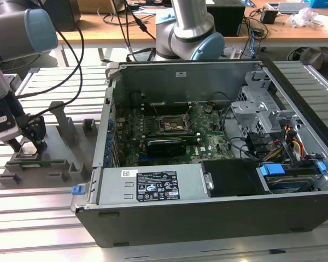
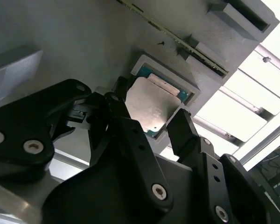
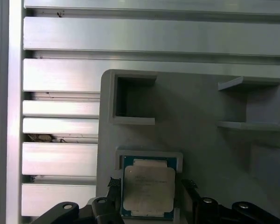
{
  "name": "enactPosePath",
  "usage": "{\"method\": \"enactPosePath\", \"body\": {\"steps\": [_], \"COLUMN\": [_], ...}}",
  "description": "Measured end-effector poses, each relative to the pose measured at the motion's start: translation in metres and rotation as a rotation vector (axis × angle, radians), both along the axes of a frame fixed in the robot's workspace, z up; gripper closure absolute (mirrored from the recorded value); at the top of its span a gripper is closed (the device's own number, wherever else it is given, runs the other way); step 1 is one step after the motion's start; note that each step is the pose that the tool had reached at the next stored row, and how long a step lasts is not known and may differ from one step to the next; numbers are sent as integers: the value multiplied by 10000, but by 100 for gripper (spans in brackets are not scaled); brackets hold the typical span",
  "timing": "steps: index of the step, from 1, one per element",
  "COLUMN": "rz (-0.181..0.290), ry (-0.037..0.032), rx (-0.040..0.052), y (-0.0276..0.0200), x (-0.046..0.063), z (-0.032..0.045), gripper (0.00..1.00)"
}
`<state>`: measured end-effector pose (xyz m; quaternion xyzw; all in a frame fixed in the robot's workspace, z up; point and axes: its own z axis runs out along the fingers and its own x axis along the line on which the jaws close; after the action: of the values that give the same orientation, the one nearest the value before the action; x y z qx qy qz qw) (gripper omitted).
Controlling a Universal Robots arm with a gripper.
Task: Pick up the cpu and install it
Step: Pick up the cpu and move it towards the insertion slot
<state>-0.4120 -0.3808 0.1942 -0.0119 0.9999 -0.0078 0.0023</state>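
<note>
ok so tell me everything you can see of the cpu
The cpu is a small flat square chip with a dull silvery metal lid, rounded at the corners, on a thin green board rim. It lies flat, lid up, in a square recess of the grey holder, outside the computer case. The hand straddles it, open, one finger on each of two opposite sides; it is not yet lifted.

Open black metal PC case (image 1: 208, 224) w/ green mainboard (image 1: 210, 143) — grey plastic fixture tray (image 1: 63, 166) at the exterior view's left, black gripper (image 1: 28, 146) low over it.
</note>
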Motion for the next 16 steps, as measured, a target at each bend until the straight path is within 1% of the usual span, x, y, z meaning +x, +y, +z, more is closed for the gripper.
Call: {"method": "enactPosePath", "body": {"steps": [1, 2, 3, 9, 16], "rz": [0, 0, 2, 1, 6], "ry": [1, 1, 3, 3, 1], "rx": [-59, -95, -101, -103, -78], "y": [0, -1, -2, -1, 28], "x": [-2, -3, -2, -3, -28], "z": [0, 0, -2, -40, -66], "gripper": [38, 38, 38, 38, 38]}}
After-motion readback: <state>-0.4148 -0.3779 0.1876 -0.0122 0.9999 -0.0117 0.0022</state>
